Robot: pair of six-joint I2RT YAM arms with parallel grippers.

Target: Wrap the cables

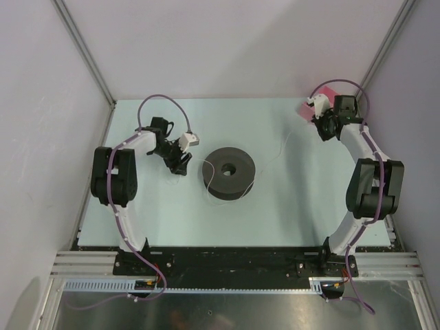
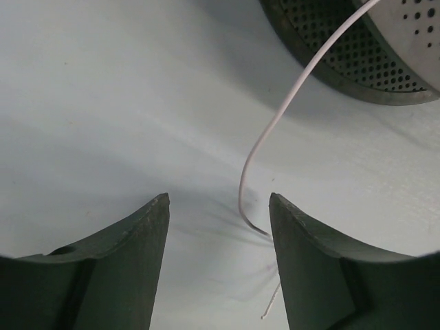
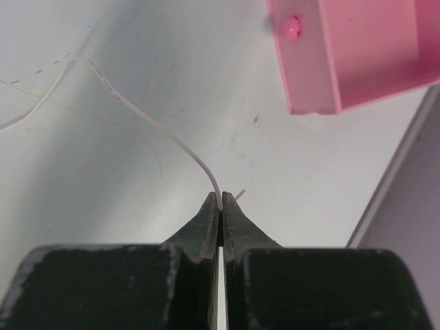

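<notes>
The cable (image 3: 159, 128), a hair-fine whitish wire, is clamped at one end between the fingertips of the right gripper (image 3: 221, 206), whose two dark fingers are pressed together on it; a short stub of the wire sticks out just past the tips. From that pinch the wire rises ahead of the fingers, curves away to their left across the pale table (image 1: 302, 206) and runs out of the right wrist view. In the overhead view it shows only faintly, trailing from the right gripper's side toward the dark grey spool (image 1: 240, 180) at the middle of the table. The other end lies at the left gripper (image 2: 218, 199): the wire comes off the perforated flange of the spool, ahead of the fingers and to their right, bends down into the gap between them and passes out of sight behind the inner edge of the finger on the right of the wrist view; whether it touches that finger cannot be told. Its loose tip shows lower in the same gap. The left fingers stand spread apart, with nothing gripped between them. A pink box (image 3: 357, 48) sits ahead of the right fingers and to their right, apart from the wire.
</notes>
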